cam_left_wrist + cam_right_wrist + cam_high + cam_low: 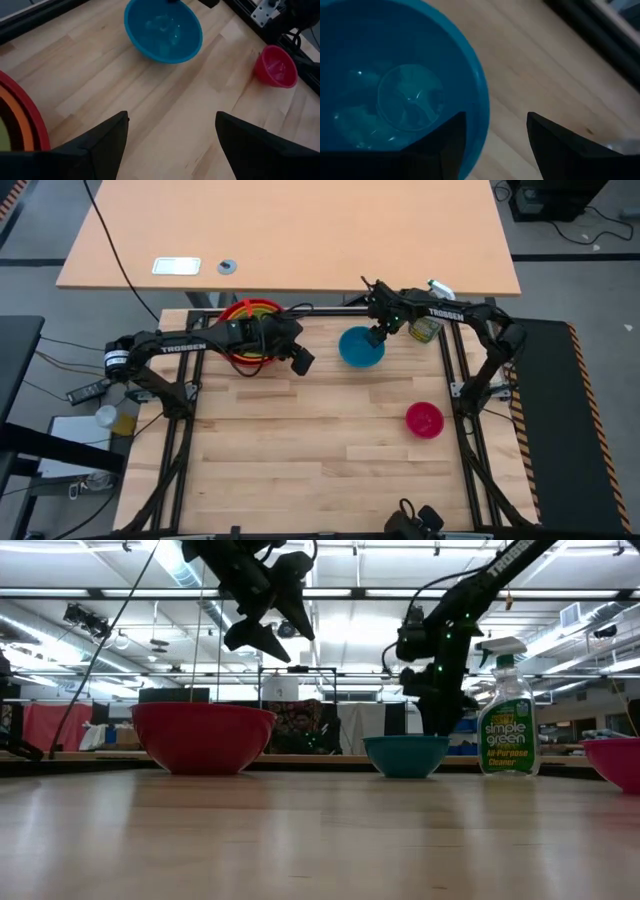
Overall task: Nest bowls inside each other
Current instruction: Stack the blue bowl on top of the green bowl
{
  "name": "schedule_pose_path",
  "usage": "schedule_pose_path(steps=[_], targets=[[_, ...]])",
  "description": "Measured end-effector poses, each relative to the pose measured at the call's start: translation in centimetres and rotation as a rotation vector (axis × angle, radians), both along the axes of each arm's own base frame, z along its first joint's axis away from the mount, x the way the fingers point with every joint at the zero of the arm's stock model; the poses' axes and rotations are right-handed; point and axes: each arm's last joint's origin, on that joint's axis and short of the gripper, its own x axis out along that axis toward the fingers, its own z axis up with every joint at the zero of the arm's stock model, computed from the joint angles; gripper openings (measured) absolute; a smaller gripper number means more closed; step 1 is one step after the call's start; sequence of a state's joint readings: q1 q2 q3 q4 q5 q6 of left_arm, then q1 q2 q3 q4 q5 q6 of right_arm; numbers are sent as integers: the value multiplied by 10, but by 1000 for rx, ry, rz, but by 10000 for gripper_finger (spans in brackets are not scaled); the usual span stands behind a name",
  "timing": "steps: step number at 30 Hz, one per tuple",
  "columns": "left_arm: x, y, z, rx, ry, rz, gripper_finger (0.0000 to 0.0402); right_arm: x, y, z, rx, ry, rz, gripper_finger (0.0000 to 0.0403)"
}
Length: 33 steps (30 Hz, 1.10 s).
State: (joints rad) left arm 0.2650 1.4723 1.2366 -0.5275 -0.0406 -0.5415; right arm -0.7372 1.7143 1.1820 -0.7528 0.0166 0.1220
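The red bowl point(237, 352) stands at the table's far left with the orange bowl point(17, 125) and the lime green bowl point(255, 327) nested in it. The blue bowl point(358, 350) rests on its base at the far middle, and the pink bowl point(424, 420) stands at the right. My right gripper point(495, 145) is open and points down over the blue bowl's far right rim point(482, 120), one finger inside the bowl and one outside. My left gripper point(170, 145) hangs open above the table between the red and blue bowls.
A clear spray bottle point(428, 326) with greenish liquid stands at the far right, just beyond my right gripper. Bare wooden table point(300, 450) lies across the middle and near side. A black frame point(462, 380) runs along the table's edges.
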Motion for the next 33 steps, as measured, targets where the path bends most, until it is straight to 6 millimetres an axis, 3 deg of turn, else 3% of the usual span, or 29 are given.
schedule_pose_path(steps=[9, 14, 22, 33], targets=[[0, 0, 0, -1, 5, 0, 302, 9, -5, -31, 79, 35, 41, 195], [-1, 0, -1, -2, 8, 0, 302, 11, -6, -39, 95, 55, 35, 141], [-1, 0, -1, -2, 8, -1, 302, 16, -6, -33, 122, -42, 41, 24], [-1, 0, -1, 1, 10, -3, 302, 14, -2, -15, 116, -91, 24, 14]])
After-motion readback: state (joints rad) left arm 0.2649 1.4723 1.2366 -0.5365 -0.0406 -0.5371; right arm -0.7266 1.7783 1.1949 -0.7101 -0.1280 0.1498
